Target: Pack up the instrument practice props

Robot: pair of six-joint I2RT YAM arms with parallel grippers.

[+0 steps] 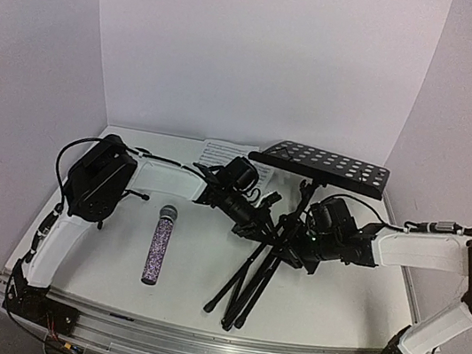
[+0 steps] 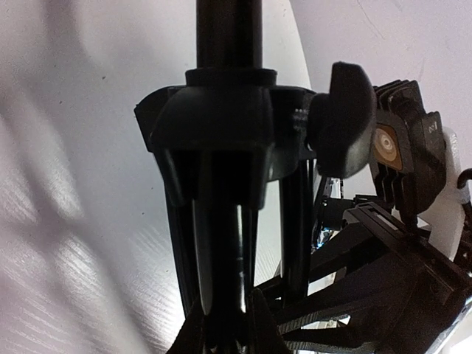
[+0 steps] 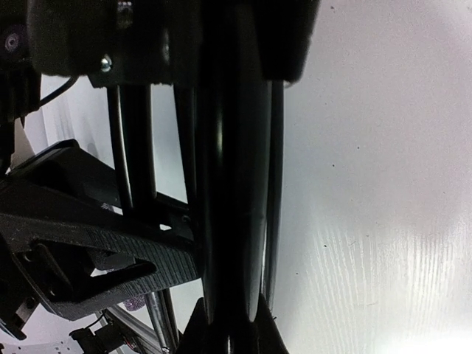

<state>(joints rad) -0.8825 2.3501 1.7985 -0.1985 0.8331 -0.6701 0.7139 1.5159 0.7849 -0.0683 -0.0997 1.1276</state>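
The black music stand point(image 1: 320, 165), with its perforated tray at the back, leans over the table, and its folded legs point(image 1: 239, 299) reach toward the near edge. My left gripper point(image 1: 257, 227) is shut on the stand's tubes just below the leg hub point(image 2: 214, 125), fingertips point(image 2: 190, 333) pressed to a black tube. My right gripper point(image 1: 289, 250) is shut on the same bundle from the other side, fingertips point(image 3: 198, 328) clasping a tube. A glittery purple microphone point(image 1: 160, 244) lies to the left. White sheet-music pages point(image 1: 222, 152) lie behind the left arm.
A clamp knob point(image 2: 343, 118) sticks out of the hub beside my left gripper. The metal rail point(image 1: 192, 341) runs along the table's near edge, close to the stand's feet. White walls close in the back and sides.
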